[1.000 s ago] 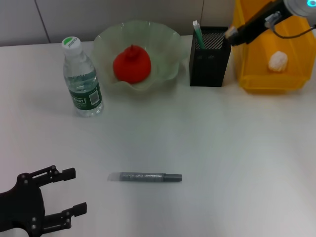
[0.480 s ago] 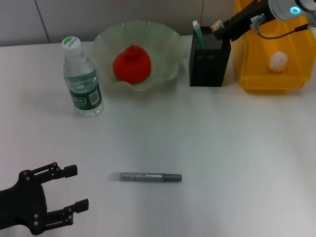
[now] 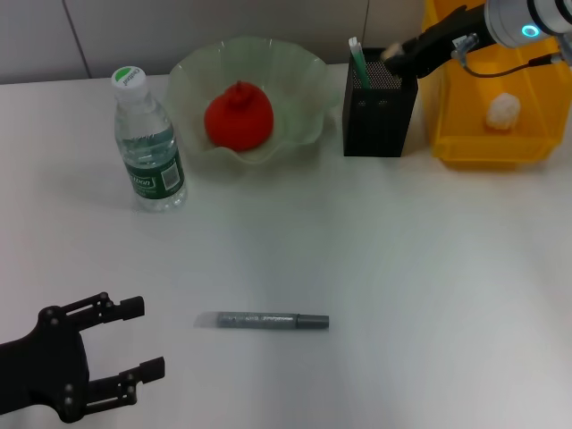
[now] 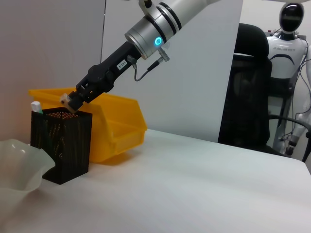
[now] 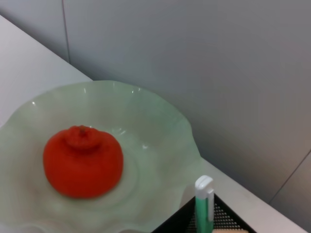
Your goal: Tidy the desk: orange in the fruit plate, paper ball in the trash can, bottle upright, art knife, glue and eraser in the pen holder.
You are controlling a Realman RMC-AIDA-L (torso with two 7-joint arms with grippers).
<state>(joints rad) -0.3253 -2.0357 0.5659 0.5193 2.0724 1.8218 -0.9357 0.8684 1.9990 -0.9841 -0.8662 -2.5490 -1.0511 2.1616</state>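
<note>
I am holding the eraser [image 4: 64, 100] clamped in the right gripper [image 3: 394, 55] jaws, hanging just above the pen holder [image 3: 379, 103], whose open mouth lies directly beneath. Left gripper [image 3: 134, 336] is idling with jaws spread, well apart.

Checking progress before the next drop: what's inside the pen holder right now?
A green-and-white stick pokes above the pen holder rim. The right gripper holds the beige eraser just over the opening. The mesh hides anything lower inside.
</note>
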